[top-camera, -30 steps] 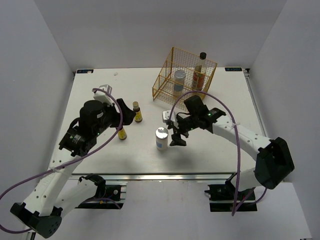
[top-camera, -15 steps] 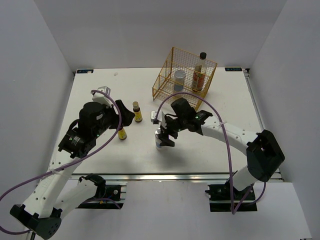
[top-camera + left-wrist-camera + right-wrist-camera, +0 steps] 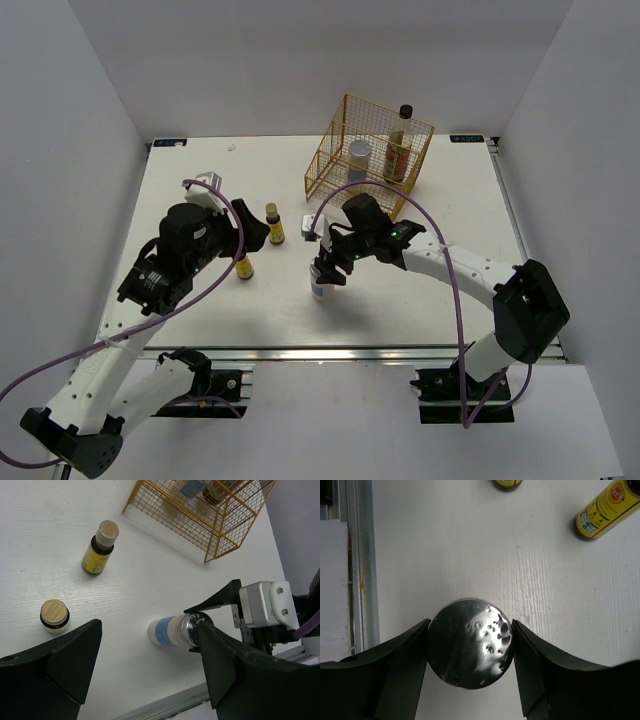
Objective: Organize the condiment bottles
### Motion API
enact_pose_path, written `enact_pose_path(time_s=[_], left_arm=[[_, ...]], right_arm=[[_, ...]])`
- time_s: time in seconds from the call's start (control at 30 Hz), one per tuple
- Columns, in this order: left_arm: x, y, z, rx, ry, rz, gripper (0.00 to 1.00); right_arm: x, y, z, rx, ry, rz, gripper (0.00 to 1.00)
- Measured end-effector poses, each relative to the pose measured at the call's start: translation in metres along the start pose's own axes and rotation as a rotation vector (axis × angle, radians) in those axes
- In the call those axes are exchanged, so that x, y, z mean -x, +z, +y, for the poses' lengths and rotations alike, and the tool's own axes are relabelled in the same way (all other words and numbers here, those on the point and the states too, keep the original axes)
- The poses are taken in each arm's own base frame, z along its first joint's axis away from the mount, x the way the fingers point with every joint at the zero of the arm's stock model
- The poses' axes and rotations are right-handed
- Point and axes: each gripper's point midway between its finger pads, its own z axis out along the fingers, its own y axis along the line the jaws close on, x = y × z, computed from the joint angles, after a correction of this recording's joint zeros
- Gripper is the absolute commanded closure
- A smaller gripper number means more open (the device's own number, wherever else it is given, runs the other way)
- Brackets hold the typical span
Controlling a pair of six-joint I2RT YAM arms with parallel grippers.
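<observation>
Okay, your right gripper pinches the white bottle at its silvery lid, toward the bench's front edge; your left gripper hangs spread.

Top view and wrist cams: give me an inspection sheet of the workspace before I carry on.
Surface: white table, no spills seen.
Job's things: tall clear bottle and racked white cylinder upright inside the gold wire rack; loose white cylinder, far amber bottle and near amber bottle upright on the table.
Clutter: nothing seen.
Grippers: left gripper open, empty, beside the amber bottles; right gripper shut on the loose white cylinder at its silvery lid.
Cables: purple cables loop off both arms, above the table.
Surroundings: white walls; metal rail along the near edge.
</observation>
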Motion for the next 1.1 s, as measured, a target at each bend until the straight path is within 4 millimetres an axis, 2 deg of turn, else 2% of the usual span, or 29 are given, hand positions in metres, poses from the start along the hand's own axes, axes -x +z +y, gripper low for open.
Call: enact_pose_path(time_s=[0.07, 0.1, 0.2, 0.3, 0.4, 0.57, 0.67, 0.77, 0.87, 0.97, 1.1], left_arm=[[0.0, 0.001, 0.0, -0.001, 0.0, -0.002, 0.12], [0.001, 0.001, 0.0, -0.001, 0.0, -0.002, 0.13], [0.0, 0.002, 0.0, 0.0, 0.001, 0.0, 0.12], [0.0, 0.002, 0.0, 0.001, 0.003, 0.001, 0.12], [0.002, 0.003, -0.001, -0.004, 0.005, -0.006, 0.12], [0.0, 0.007, 0.0, -0.006, 0.011, -0.007, 0.12], [-0.001, 0.01, -0.001, -0.008, 0.015, -0.002, 0.12], [0.0, 0.014, -0.002, -0.014, 0.021, -0.003, 0.12], [0.0, 0.017, -0.004, -0.022, 0.025, 0.001, 0.12], [0.0, 0.021, -0.005, -0.028, 0.029, 0.004, 0.12], [-0.001, 0.023, -0.005, -0.028, 0.031, 0.008, 0.12]], right_arm=[[0.0, 0.0, 0.0, 0.0, 0.001, 0.0, 0.87], [0.0, 0.0, 0.0, 0.0, 0.002, 0.001, 1.0], [0.0, -0.005, -0.002, -0.012, 0.042, 0.011, 1.0], [0.007, -0.019, -0.012, -0.036, 0.123, 0.014, 1.0], [0.03, -0.051, -0.043, -0.116, 0.213, -0.038, 1.0], [0.069, -0.129, -0.106, -0.324, 0.295, -0.176, 1.0], [0.083, -0.171, -0.127, -0.43, 0.322, -0.23, 1.0], [0.096, -0.202, -0.144, -0.522, 0.341, -0.274, 1.0], [0.104, -0.227, -0.163, -0.599, 0.358, -0.307, 1.0], [0.106, -0.251, -0.192, -0.686, 0.375, -0.331, 1.0], [0.088, -0.267, -0.234, -0.774, 0.423, -0.323, 1.0]])
